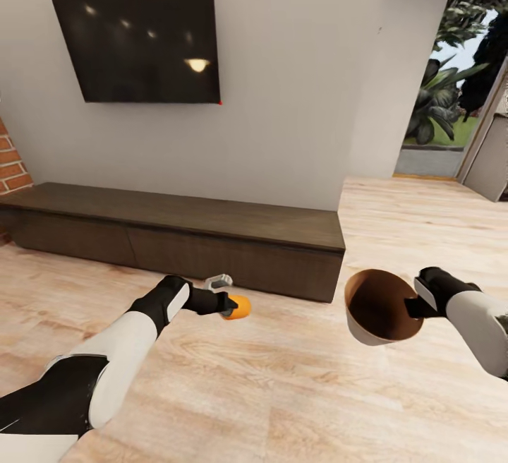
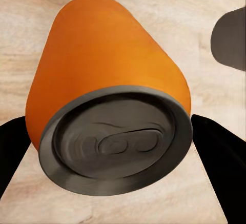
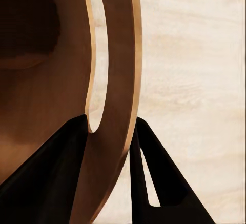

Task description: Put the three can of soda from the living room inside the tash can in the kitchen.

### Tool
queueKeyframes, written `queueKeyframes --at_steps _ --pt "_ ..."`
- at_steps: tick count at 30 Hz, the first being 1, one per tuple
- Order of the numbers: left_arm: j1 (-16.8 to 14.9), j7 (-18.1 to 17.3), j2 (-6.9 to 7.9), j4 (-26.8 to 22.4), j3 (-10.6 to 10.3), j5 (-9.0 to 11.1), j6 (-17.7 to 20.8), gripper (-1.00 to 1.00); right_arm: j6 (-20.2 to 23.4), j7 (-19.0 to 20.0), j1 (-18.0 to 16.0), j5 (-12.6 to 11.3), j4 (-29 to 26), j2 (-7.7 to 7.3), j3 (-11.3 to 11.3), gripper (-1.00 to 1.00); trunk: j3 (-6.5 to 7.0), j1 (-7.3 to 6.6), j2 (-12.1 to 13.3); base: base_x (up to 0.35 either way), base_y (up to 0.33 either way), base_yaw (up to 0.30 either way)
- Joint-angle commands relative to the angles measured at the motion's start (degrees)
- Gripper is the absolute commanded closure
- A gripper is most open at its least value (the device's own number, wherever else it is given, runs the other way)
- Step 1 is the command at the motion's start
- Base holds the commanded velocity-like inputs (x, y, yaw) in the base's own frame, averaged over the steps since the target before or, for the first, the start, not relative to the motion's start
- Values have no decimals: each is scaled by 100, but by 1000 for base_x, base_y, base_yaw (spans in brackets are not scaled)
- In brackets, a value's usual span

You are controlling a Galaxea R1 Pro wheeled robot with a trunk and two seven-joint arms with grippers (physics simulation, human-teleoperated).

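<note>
Over pale wood floor [image 1: 282, 392], the left pincer [image 1: 227, 304] grips an orange soda can [image 1: 238, 307]. The right pincer [image 1: 416, 305] clamps the tash can [image 1: 367, 332] rim. A dark bench [image 1: 176, 226] lines the wall under the TV [image 1: 137, 38].

One soda can is in view: one orange can [image 1: 238, 307]. One trash can [image 1: 361, 332]. Two pincers, the left pincer [image 1: 227, 304] and the right pincer [image 1: 415, 305]. One wall-mounted TV [image 1: 137, 38]. One long dark-brown bench [image 1: 176, 233]. One red brick column [image 1: 10, 156].
</note>
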Motion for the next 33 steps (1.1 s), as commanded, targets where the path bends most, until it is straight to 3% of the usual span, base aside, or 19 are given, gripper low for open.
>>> queueKeyframes --at_steps 1,6,9,13,15,22,25,27,29,33 --pt "1 -39 16 -6 -7 -7 11 100 -6 12 13 -10 -2 14 -54 100 23 -2 2 0 0 0" --pt "1 -273 89 -34 -33 -9 88 100 -22 8 189 -1 12 168 -55 100 134 -15 8 0 0 0" --pt "1 -589 184 -59 -48 -10 223 100 -32 -4 346 18 12 231 -52 100 201 -23 12 0 0 0" --pt "1 -1383 416 -77 -61 -13 393 100 -134 -12 474 36 12 257 -48 100 289 -33 18 0 0 0" --pt "1 -1568 453 -80 -65 -15 451 100 -155 -19 493 39 16 293 -47 100 333 -39 20 0 0 0" --pt "1 -2063 512 -86 -144 -26 569 100 -189 -100 709 60 15 598 -9 100 489 -57 30 0 0 0" --pt "1 -2342 511 -86 -486 -25 589 100 -191 -217 745 60 16 845 -6 100 555 -64 34 0 0 0" --pt "1 -2438 511 -86 -563 -25 610 100 -190 -349 758 56 19 955 -8 100 599 -69 37 0 0 0" --pt "1 -2582 511 -86 -658 -27 649 100 -186 -564 776 49 22 1168 -10 100 644 -75 39 0 0 0" --pt "1 -2631 495 -86 -724 -28 668 100 -184 -637 782 46 26 1281 -11 100 732 -85 45 0 0 0"
